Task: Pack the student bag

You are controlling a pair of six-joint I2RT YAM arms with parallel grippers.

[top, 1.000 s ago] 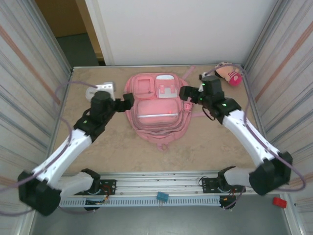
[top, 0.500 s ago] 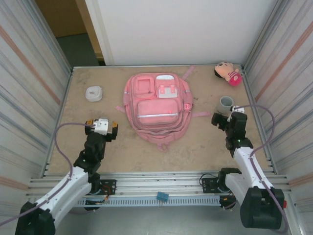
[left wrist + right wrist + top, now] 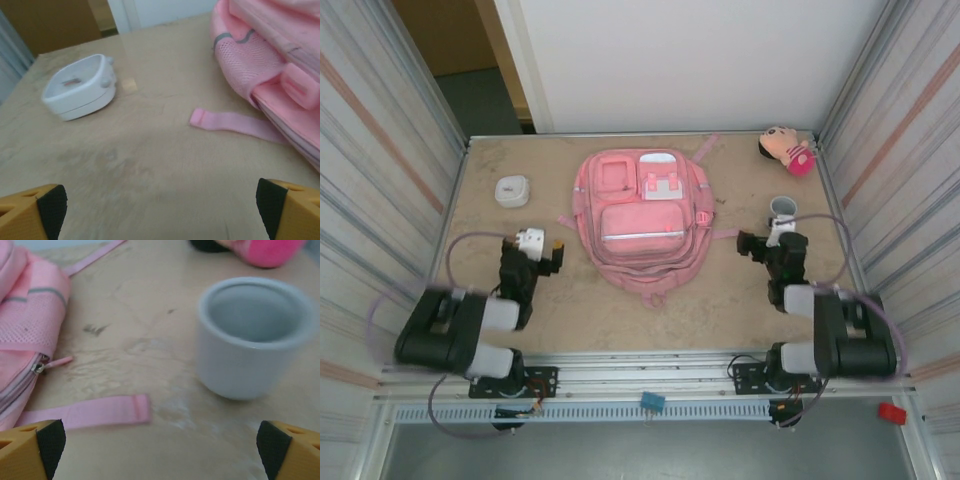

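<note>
The bag (image 3: 643,220) lies flat in the middle of the table (image 3: 720,300), a little toward the far edge, with its front pockets facing up. Thin pink straps spread out from its sides onto the table top.

Both arms are folded low over their bases at the near edge. The left gripper (image 3: 532,250) is at the left of the bag and apart from it. Its jaws stand wide, and nothing is between them. In the left wrist view the two yellow fingers with black pads (image 3: 50,205) are in the bottom corners, with bare table between them. Ahead of them lies a loose strap (image 3: 235,122), and the mesh side of the bag rises at the right. A small white case (image 3: 512,190) sits farther away at the left, well apart from the bag.

The right gripper (image 3: 772,243) is at the right of the bag, also not touching it. Its jaws are wide as well and hold nothing. A grey cup (image 3: 781,208) stands upright just beyond this gripper; in the right wrist view it is close, at the right, and its inside looks empty. Another strap (image 3: 85,412) lies on the table at the left of the cup, and a zip pull (image 3: 50,363) sticks out from the side of the bag. A pink doll (image 3: 786,150) lies in the far right corner of the table, beyond the cup.
</note>
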